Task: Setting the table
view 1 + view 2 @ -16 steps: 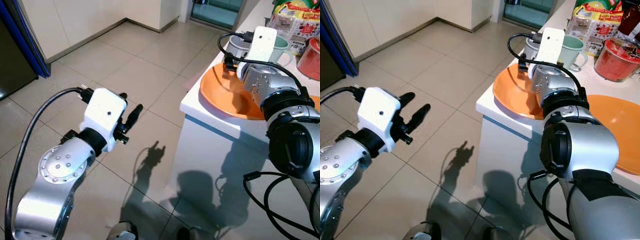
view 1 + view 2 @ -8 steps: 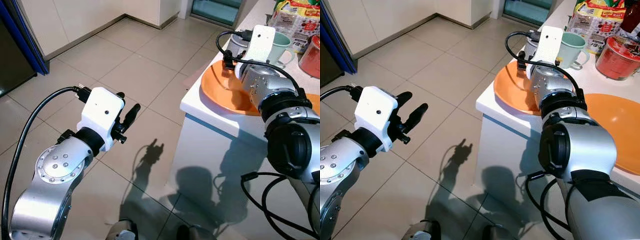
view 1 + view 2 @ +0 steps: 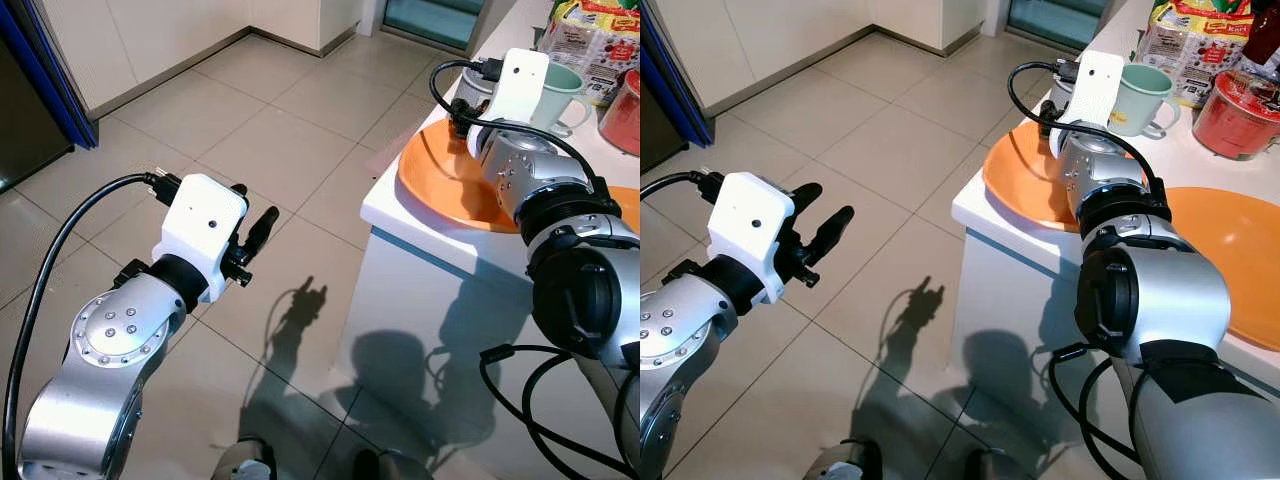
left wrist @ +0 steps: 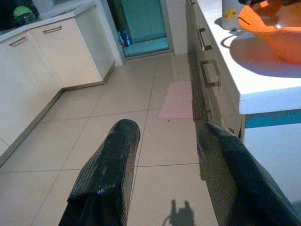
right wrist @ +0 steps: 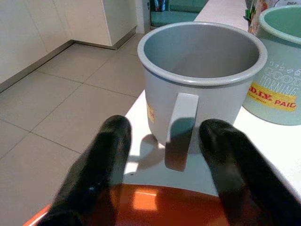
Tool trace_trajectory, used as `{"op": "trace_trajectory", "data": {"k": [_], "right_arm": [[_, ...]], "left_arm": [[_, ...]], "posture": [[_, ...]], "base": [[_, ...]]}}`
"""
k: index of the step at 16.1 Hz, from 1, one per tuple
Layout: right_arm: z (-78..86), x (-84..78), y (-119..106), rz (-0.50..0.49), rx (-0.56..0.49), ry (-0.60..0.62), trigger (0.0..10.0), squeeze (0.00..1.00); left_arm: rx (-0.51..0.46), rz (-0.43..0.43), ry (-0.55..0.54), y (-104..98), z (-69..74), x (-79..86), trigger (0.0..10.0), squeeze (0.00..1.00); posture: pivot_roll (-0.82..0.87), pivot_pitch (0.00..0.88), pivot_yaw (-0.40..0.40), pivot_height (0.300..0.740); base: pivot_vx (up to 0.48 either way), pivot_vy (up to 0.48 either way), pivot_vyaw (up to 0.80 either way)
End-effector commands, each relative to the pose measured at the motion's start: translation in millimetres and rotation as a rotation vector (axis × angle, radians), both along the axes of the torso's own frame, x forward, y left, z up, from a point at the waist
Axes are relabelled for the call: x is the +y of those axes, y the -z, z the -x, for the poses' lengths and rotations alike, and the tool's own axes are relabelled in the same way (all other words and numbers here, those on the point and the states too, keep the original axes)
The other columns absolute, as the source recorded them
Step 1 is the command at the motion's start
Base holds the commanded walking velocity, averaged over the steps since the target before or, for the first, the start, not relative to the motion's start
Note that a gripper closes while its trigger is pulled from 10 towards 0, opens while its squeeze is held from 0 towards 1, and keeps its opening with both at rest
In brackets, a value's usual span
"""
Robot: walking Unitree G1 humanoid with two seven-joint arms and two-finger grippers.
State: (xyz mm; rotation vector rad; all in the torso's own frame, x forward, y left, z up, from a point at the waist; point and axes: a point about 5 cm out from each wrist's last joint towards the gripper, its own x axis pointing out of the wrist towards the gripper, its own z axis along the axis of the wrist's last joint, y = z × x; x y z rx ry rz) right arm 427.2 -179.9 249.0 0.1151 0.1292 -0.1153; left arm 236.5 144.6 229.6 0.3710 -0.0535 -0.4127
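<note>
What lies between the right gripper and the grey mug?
In the right wrist view, the orange plate's rim and bare white counter separate the right gripper from the grey mug.

Grey mug (image 5: 200, 80), handle between the spread, perhaps motion-blurred right hand (image 5: 162, 188) fingers.

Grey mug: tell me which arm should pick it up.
Right. The right gripper is open above the orange plate, its fingers lined up on the grey mug handle; the left gripper hangs over the floor.

The right claw (image 5: 162, 186) is blurred, and the green mug (image 5: 281, 61) is cut off.
</note>
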Motion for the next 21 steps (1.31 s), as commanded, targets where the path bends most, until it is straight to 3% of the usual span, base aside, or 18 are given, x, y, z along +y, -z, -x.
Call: {"op": "trace_trajectory", "data": {"k": [1, 18, 21], "right_arm": [[1.5, -2.3, 9.4, 0.002, 0.024, 0.006, 0.0, 0.00], [0.4, -5.9, -1.7, 0.015, -0.022, 0.023, 0.0, 0.00], [-1.6, -2.7, -21.7, 0.011, -0.125, -0.009, 0.0, 0.00]], "left_arm": [[-0.016, -0.002, 0.018, -4.8, 2.4, -1.9, 10.0, 0.00], [-0.036, 0.004, 0.023, -6.7, -2.4, -4.0, 10.0, 0.00], [-0.057, 0.006, 0.024, -9.1, -7.2, -4.6, 10.0, 0.00]], "posture": [[0.15, 0.181, -0.046, 0.740], [0.14, 0.151, -0.039, 0.740], [0.13, 0.126, -0.036, 0.740]], "base": [[0.000, 0.000, 0.00], [0.000, 0.000, 0.00], [0.000, 0.000, 0.00]]}}
